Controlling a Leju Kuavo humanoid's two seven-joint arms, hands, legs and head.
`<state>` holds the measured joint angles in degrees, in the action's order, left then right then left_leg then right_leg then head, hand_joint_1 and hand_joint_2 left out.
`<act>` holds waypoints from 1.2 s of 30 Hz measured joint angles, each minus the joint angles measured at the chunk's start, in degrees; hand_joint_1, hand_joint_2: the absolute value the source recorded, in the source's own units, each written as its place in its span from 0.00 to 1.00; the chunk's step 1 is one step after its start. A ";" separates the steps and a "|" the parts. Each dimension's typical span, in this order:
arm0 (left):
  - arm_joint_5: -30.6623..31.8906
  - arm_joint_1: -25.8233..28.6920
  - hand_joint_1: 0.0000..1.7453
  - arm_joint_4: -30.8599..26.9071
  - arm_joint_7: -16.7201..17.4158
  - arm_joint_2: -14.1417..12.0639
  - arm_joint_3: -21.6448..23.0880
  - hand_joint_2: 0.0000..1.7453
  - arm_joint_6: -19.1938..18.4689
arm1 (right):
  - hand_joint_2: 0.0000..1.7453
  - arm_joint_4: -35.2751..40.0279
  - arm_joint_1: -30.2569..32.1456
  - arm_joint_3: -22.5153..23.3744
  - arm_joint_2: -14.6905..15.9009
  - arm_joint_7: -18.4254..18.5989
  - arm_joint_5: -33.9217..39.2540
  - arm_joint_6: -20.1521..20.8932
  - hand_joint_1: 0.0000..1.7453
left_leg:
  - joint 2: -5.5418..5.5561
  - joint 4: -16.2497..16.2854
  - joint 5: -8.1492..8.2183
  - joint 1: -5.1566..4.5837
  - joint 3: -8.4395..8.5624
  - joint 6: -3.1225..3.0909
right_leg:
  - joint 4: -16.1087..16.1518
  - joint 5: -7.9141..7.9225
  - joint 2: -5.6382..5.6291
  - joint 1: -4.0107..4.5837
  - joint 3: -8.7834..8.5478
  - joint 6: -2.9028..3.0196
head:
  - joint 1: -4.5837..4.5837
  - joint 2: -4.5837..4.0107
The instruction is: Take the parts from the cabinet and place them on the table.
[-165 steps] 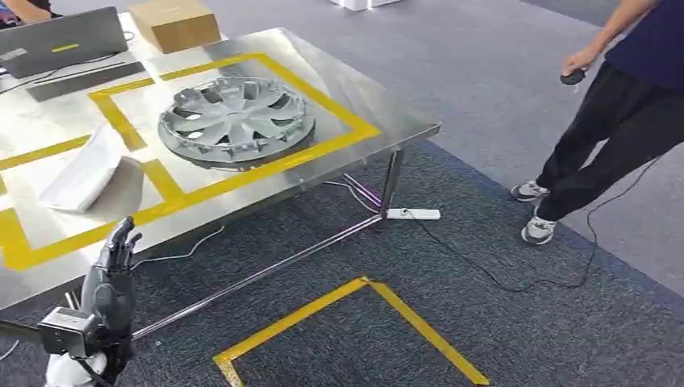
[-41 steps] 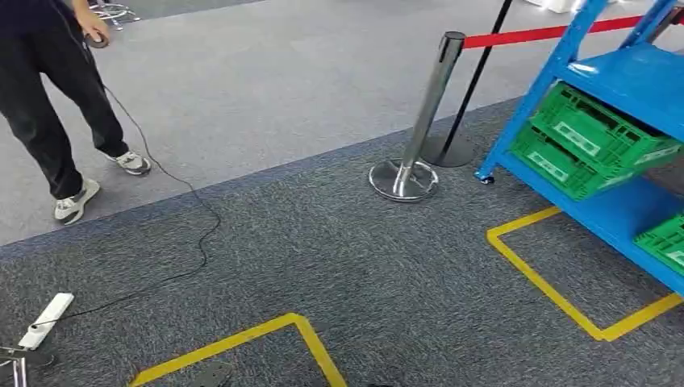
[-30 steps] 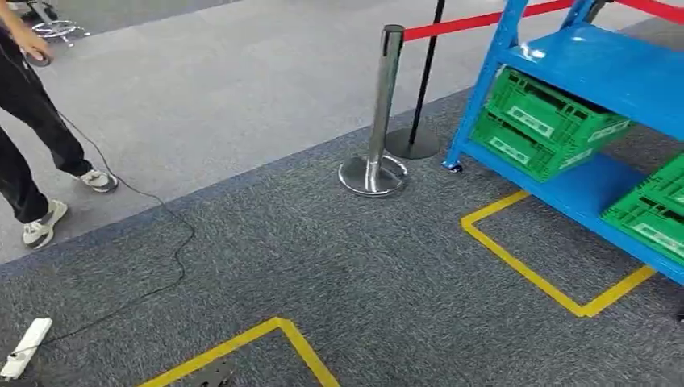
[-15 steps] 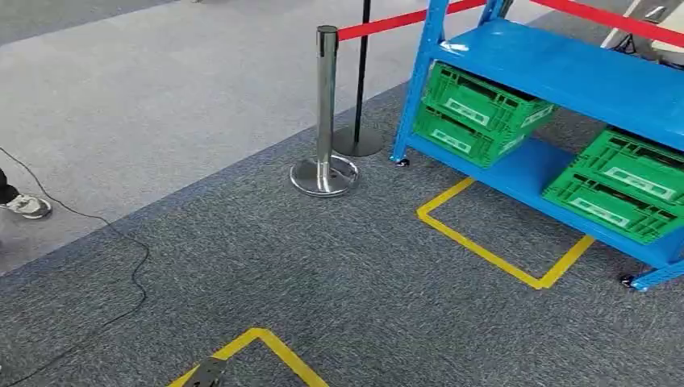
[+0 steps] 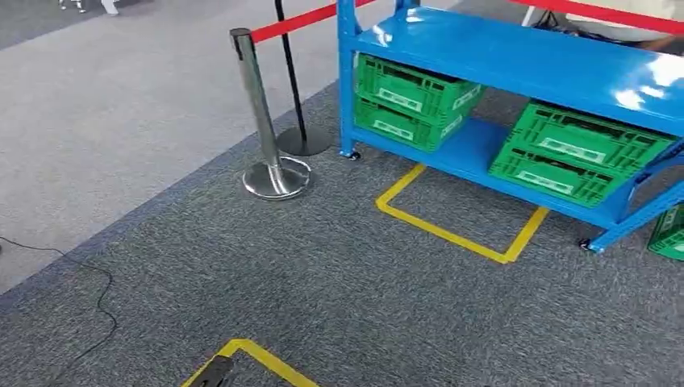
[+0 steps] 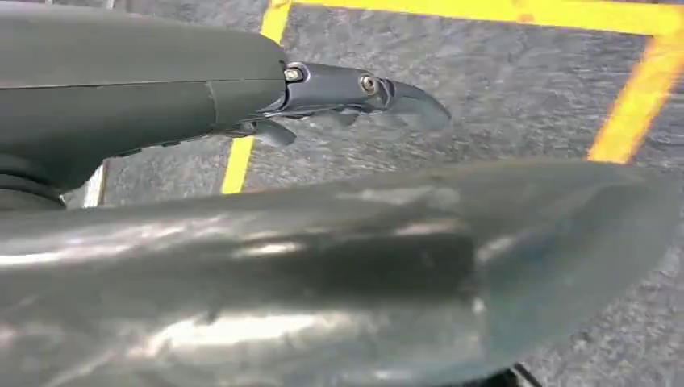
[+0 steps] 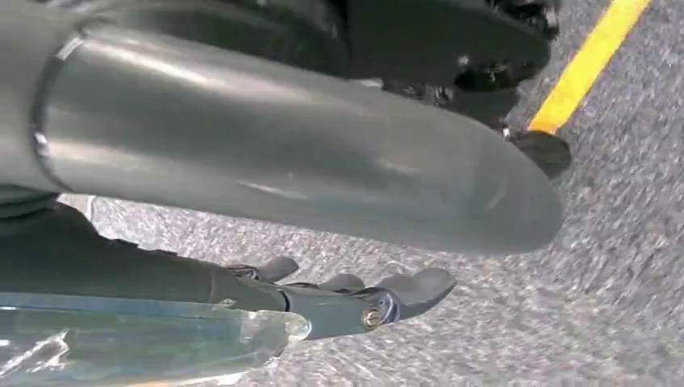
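Camera swung to green crates [image 5: 411, 98] (white labels seemingly unreadable).

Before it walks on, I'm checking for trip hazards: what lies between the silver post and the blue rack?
Head view: a black post base stands between the silver post and the rack; otherwise bare carpet.

View swung from table to blue cabinet [image 5: 516, 60]; person gone.

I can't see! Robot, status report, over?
Left robot hand, right robot hand empty. Blue metal cabinet with green plastic crates ahead. Silver stanchion post beside it.
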<state>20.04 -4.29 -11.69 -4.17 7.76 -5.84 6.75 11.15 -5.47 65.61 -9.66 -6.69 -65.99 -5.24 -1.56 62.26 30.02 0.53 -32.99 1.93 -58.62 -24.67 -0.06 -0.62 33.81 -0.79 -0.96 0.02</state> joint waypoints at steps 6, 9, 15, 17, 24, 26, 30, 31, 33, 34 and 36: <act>0.26 0.93 0.00 0.07 0.46 0.00 0.00 0.00 -0.07 | 0.00 0.00 0.08 0.00 0.00 0.02 0.02 -0.13 0.00 | 1.54 6.43 -1.07 0.15 -4.32 0.07 | -0.03 0.01 -4.49 -0.14 -0.08 0.01 | 0.02 0.00; 0.63 0.96 0.00 0.11 0.57 0.09 0.00 0.00 -0.20 | 0.00 0.00 -0.20 0.00 0.02 0.09 -0.09 -0.15 0.00 | 6.24 -4.90 -4.42 0.93 0.80 0.09 | -0.73 -0.06 -6.62 0.13 0.45 -1.01 | 0.22 0.00; 1.14 0.85 0.00 0.11 0.61 0.28 0.00 0.00 -0.31 | 0.00 0.00 0.56 0.00 0.22 0.55 -0.50 -0.20 0.00 | 2.93 -4.81 -4.52 0.54 0.68 -2.37 | -3.79 -2.40 -2.26 -0.21 3.02 -2.50 | -0.50 0.00; 1.16 1.27 0.00 0.11 0.61 0.24 0.00 0.00 -0.31 | 0.00 0.00 0.04 -0.02 0.22 0.55 -0.59 -0.18 0.00 | 1.04 -4.79 -4.39 0.21 0.70 -2.63 | -13.68 -7.44 -0.67 -0.22 7.80 -2.78 | -0.55 0.00; 1.73 1.34 0.00 0.11 0.98 0.28 0.00 0.00 0.81 | 0.00 0.00 0.21 -0.04 0.28 0.50 -0.42 -0.09 0.00 | -3.14 -4.56 -3.28 -0.67 1.94 -1.66 | -0.98 -1.18 4.83 0.31 -0.12 -2.06 | -0.57 0.00; 1.81 1.32 0.00 0.11 0.98 0.26 0.00 0.00 0.37 | 0.00 0.00 0.13 -0.07 0.28 0.37 -0.61 0.04 0.00 | -3.95 -4.61 -3.42 -0.59 2.07 -1.20 | -0.99 -0.89 3.25 0.41 0.06 -1.46 | -0.35 0.00; 2.06 1.11 0.00 0.11 0.98 0.33 0.00 0.00 0.11 | 0.00 0.00 0.23 -0.07 0.33 0.50 -0.63 0.06 0.00 | -0.55 -2.16 -1.08 0.00 1.28 0.19 | -0.32 -0.22 0.72 -0.02 0.10 0.01 | -0.04 0.00; 2.05 1.17 0.00 0.11 0.98 0.33 0.00 0.00 0.09 | 0.00 0.00 0.09 -0.07 0.31 0.59 -0.68 0.09 0.00 | 0.58 1.80 1.12 0.01 -0.57 0.31 | -0.32 -0.16 0.11 -0.08 0.18 0.22 | 0.02 0.00; 1.84 1.39 0.00 0.13 1.00 0.33 0.00 0.00 -0.02 | 0.00 0.00 0.00 -0.07 0.33 0.72 -0.68 0.15 0.00 | 1.14 10.92 4.65 0.01 -5.17 0.52 | -0.32 -0.19 -1.06 -0.06 0.26 0.34 | 0.20 0.00; 1.70 1.47 0.00 0.13 0.98 0.33 0.00 0.00 -0.09 | 0.00 0.00 0.09 -0.07 0.33 0.63 -0.68 0.13 0.00 | 1.23 12.99 4.64 0.00 -6.54 0.56 | -0.33 -0.19 -1.66 -0.05 0.24 0.34 | 0.24 0.00; 1.70 1.44 0.00 0.13 1.00 0.33 0.00 0.00 -0.13 | 0.00 0.00 0.35 -0.07 0.33 0.11 -0.57 0.13 0.00 | 1.26 9.14 0.70 0.06 -5.39 0.40 | -0.33 -0.18 -2.49 -0.10 0.09 0.29 | 0.20 0.00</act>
<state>21.75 -2.86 -11.56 -3.17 8.09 -5.84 6.62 11.15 -5.13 65.55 -9.33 -6.58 -66.55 -5.11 -0.29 71.41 30.72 0.58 -38.38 2.33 -58.95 -24.85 -2.55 -0.72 33.90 -0.50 -0.77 0.02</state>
